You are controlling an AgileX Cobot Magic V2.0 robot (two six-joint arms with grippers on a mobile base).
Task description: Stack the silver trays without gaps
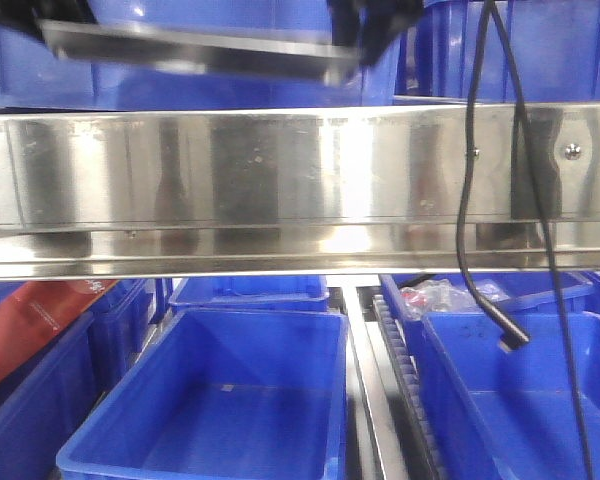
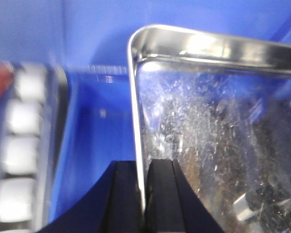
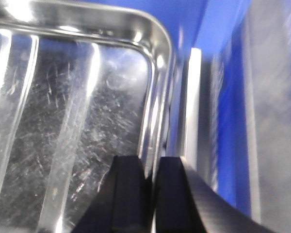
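A silver tray (image 1: 195, 50) hangs tilted, right end lower, at the top of the front view, above the steel shelf, held at both ends. My left gripper (image 2: 143, 167) is shut on the tray's left rim (image 2: 136, 111), one finger outside and one inside the scratched tray floor (image 2: 208, 145). My right gripper (image 3: 152, 165) is shut on the right rim (image 3: 157, 116) of the same tray (image 3: 63, 121). In the front view only the dark body of the right gripper (image 1: 375, 30) shows at the tray's right end. No other silver tray is in view.
A wide steel shelf rail (image 1: 280, 180) crosses the front view below the tray. Blue bins (image 1: 220, 400) (image 1: 520, 390) stand underneath, another blue bin (image 1: 230, 85) behind the tray. A black cable (image 1: 490, 200) hangs at the right. White rollers (image 2: 19, 145) show at the left.
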